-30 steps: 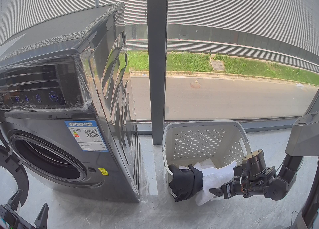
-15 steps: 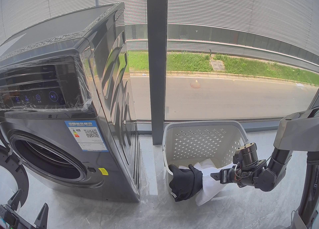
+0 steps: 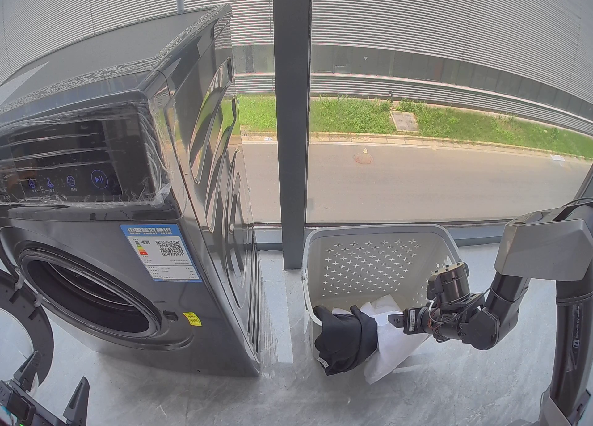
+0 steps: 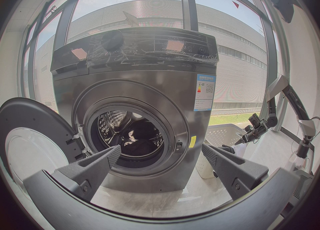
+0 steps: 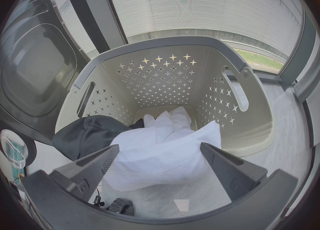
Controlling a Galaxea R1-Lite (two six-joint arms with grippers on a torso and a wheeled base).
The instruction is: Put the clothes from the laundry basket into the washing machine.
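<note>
The laundry basket (image 3: pixel 370 260) is cream, patterned with star-shaped cut-outs. The white garment (image 3: pixel 386 350) and black garment (image 3: pixel 344 337) are plain; the washing machine (image 3: pixel 117 273) is dark grey

The right tool (image 3: pixel 395 320) points sideways, jaws apart; the left tool (image 3: pixel 54 385) sits low, likewise parted.

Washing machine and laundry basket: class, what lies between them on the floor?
A bare strip of pale floor separates the washing machine from the laundry basket, seen in the head view; the window post stands at the far end of that gap.
</note>
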